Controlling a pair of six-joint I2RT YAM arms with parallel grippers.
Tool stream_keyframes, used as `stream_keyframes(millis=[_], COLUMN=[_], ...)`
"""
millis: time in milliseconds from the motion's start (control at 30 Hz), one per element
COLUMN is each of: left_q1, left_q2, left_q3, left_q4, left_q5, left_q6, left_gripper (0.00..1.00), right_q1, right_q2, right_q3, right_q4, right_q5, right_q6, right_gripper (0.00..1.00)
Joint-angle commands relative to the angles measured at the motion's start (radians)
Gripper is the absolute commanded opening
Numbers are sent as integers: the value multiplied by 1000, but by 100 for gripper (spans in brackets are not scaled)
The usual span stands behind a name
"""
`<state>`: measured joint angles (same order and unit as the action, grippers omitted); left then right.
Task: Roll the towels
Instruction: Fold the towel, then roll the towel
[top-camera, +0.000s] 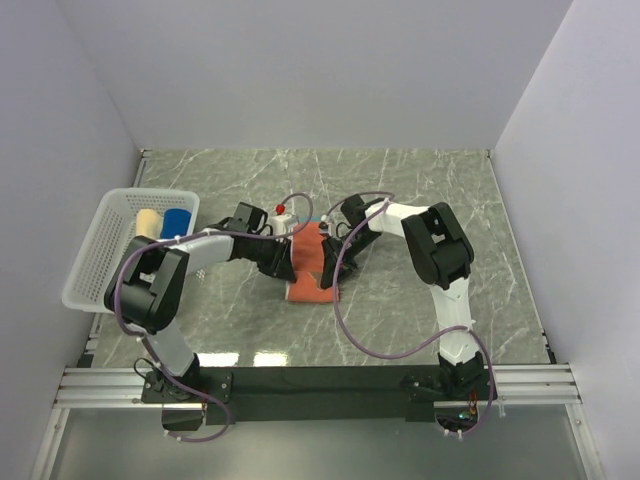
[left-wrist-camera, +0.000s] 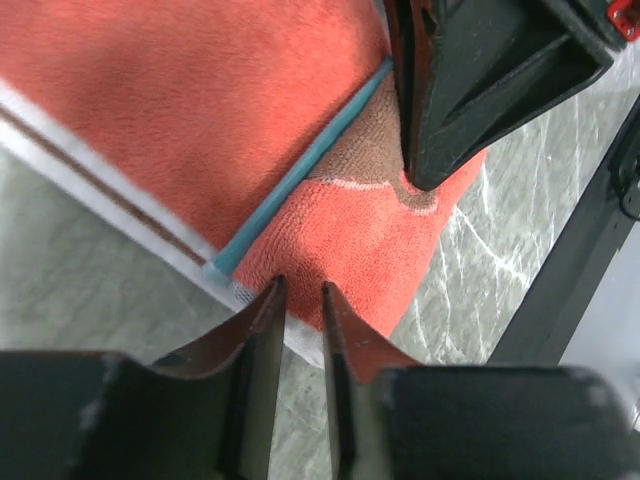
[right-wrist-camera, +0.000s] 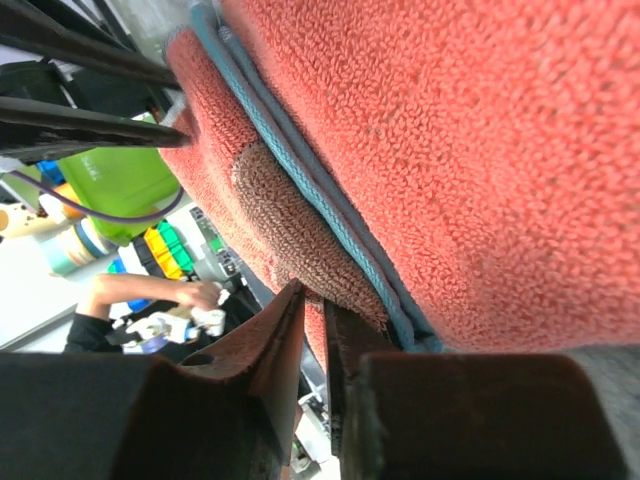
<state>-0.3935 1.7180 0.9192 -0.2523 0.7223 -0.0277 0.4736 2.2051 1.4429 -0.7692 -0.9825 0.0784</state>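
Note:
The rust-orange towel (top-camera: 308, 282) lies partly folded on the marble table, its teal edging (left-wrist-camera: 300, 175) and brown print facing up. My left gripper (top-camera: 284, 262) is at its left near edge, with the jaws (left-wrist-camera: 300, 288) slightly open and letting go of the cloth by the white hem. My right gripper (top-camera: 330, 265) is at the towel's right side. Its jaws (right-wrist-camera: 312, 295) are closed on the towel's edge (right-wrist-camera: 300, 215), and it also shows in the left wrist view (left-wrist-camera: 470, 90). A rolled beige towel (top-camera: 148, 222) and a rolled blue towel (top-camera: 177, 221) stand in the basket.
The white lattice basket (top-camera: 95, 255) stands at the table's left edge. A small white item with a red top (top-camera: 283, 212) is on my left gripper. White walls close in the table on three sides. A black rail (top-camera: 320, 380) runs along the front.

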Motion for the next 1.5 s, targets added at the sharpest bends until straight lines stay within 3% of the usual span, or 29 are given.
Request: stream_keyframes(millis=[0,100,200,367,400,433,500,600,733,867,1033,1233,1367,1467], left_q1=[27,25,-40,-244,-301,-330,-404,-477,-519,-547,-558,-542,-452,-397], left_q2=[-47,-170,-323,-480,-492,-509,-512,-471,-379,-342,-250,-190,-164,-140], left_q3=[20,18,-52,-189,-227,-246,-293,-315,-325,-367,-362,-292,-201,-131], left_q4=[4,-39,-41,22,36,56,126,209,306,381,420,276,35,-63], left_q5=[-7,-59,-202,-418,-460,-484,-544,-604,-693,-708,-719,-680,-496,-410], left_q6=[-5,148,320,580,630,652,693,706,738,791,813,772,729,713], left_gripper=[28,34,44,48,52,63,68,70,70,71,65,31,6,1], right_q1=[-1,-1,-1,-1,0,-1,0,0,0,-1,0,-7,-73,-131], right_q2=[24,30,28,56,59,61,70,76,76,88,96,73,-1,-86], right_q3=[25,37,48,76,77,79,80,85,82,93,94,94,91,106], right_q4=[16,11,16,2,2,-2,-11,-27,-36,-56,-61,-71,-55,-36], right_q5=[157,159,163,140,139,139,133,130,130,119,114,99,85,103], right_q6=[-63,-69,-69,-60,-60,-62,-66,-69,-101,-111,-111,-120,-126,-124], right_gripper=[20,18,19,20,20,20,20,20,28,28,27,29,43,49])
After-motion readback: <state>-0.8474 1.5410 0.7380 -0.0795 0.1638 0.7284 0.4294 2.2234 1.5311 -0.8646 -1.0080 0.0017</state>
